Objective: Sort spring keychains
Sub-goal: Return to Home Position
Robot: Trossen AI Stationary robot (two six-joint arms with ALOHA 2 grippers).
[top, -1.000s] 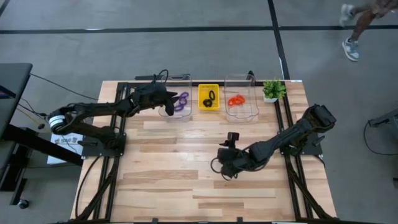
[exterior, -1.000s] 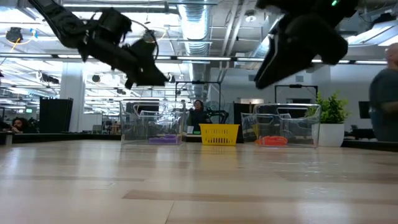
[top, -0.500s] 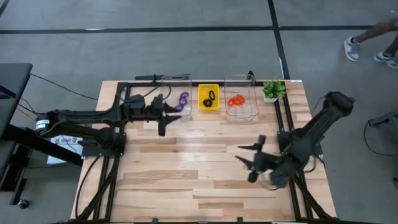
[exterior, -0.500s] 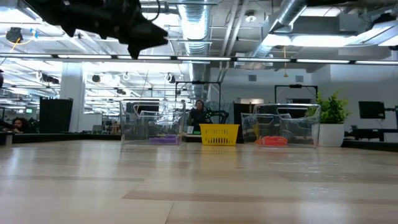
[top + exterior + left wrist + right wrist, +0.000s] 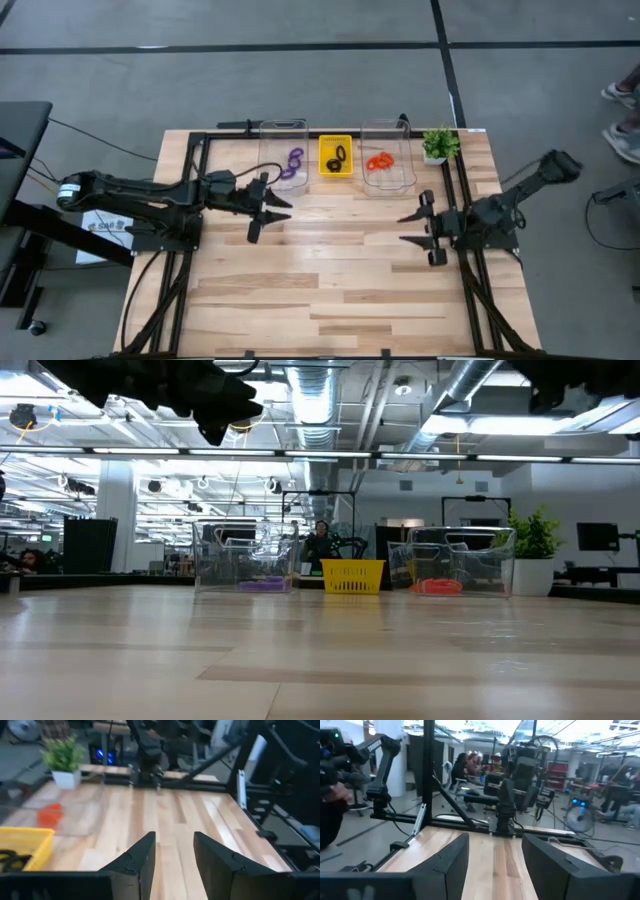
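The spring keychains, lying in the clear bins and yellow tray at the frame's upper middle, looked light, springy and easiest pinched across one coil, while the left gripper and right gripper hung over the desk, fingers apart.

Colours from my side: purple keychains in the left clear bin, orange-red keychains in the right clear bin, black keychains in the yellow tray. Plant green, pot white. Table pale wood, tan and cream plank stripes, black frame. My left claw and right claw are black. Floor grey, dark lines.
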